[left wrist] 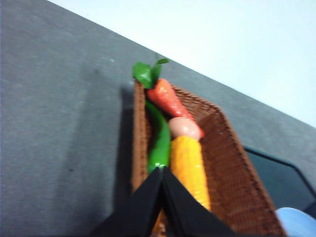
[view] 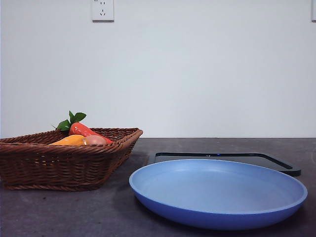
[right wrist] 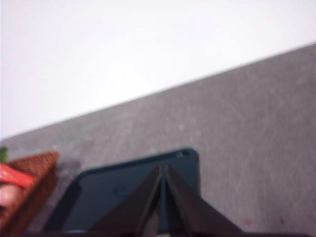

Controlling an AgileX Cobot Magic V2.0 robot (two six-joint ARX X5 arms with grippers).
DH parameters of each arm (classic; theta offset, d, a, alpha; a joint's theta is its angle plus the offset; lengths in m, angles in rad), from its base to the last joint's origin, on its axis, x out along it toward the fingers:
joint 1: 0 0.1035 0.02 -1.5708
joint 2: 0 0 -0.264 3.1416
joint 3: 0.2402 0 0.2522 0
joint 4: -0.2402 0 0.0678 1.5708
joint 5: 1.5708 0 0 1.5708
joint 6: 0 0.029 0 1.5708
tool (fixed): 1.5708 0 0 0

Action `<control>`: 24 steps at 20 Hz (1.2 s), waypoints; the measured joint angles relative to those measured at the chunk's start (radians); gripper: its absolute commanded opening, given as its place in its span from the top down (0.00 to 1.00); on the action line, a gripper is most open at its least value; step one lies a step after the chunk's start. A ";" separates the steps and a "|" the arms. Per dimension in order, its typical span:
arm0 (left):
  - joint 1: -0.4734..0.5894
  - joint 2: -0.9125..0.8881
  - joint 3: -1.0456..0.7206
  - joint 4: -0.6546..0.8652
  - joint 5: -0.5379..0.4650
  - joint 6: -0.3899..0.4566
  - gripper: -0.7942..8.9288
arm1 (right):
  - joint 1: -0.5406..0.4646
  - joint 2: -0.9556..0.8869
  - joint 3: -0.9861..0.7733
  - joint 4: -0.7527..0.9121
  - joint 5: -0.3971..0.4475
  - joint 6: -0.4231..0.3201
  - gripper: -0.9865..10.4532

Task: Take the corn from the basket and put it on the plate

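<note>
So your left gripper point(left wrist: 162, 170), jaws pinched together w/ nothing held, hangs short of the brown wicker basket point(left wrist: 232, 173); the bumpy orange-yellow corn cob point(left wrist: 190, 168) lies inside, centre frame, long axis running away from the tips. Right gripper point(right wrist: 162, 168), likewise closed and empty, waits farther off.

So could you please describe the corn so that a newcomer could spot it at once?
Find the brown wicker basket on the dark table. Inside lies the corn, end to end with a pinkish egg-shaped thing. It is bumpy yellow-orange, unlike the green vegetable and leafy red carrot.

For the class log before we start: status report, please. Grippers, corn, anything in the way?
Left gripper shut, short of the basket. Right gripper shut, short of the black tray. Corn in basket beside carrot; plate bare.
</note>
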 measured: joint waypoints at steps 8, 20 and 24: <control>0.000 0.176 0.191 -0.164 0.114 0.023 0.91 | 0.000 0.168 0.221 -0.191 -0.050 -0.048 0.91; -0.004 0.457 0.532 -0.585 0.205 0.314 0.91 | 0.040 0.522 0.557 -0.663 -0.182 -0.301 0.91; -0.042 0.496 0.577 -0.648 0.207 0.389 0.91 | 0.116 0.612 0.646 -0.789 -0.183 -0.379 0.91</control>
